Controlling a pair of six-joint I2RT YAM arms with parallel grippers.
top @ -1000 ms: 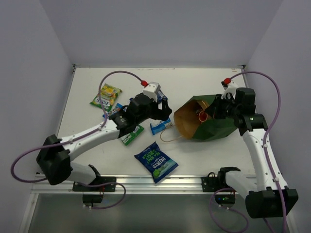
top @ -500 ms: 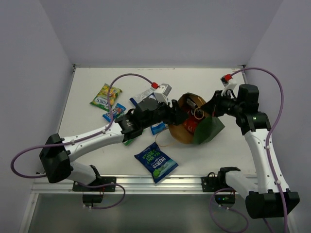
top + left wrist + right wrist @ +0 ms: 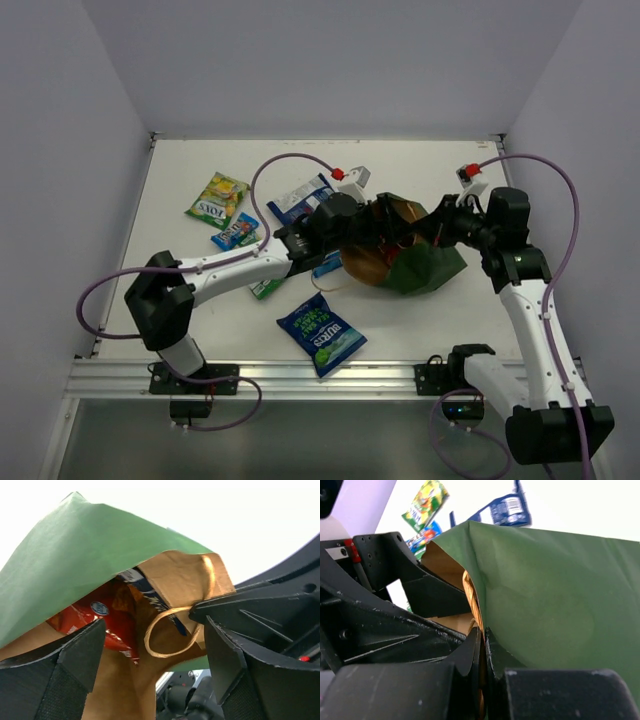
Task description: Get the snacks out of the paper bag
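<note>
Gaping wide inside the paper bag point(image 3: 75, 560), left gripper point(image 3: 152, 630) flanks the red-orange packet point(image 3: 112, 612); right gripper point(image 3: 483, 635) clamps the bag's rim tight.

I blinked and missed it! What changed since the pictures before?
The left claw swung right and poked, open, into the mouth of the paper bag, by the red-orange packet. The right claw kept pinching the bag's edge, and the mouth gapes wider. The big blue crisp bag and yellow-green packet stayed put.
</note>
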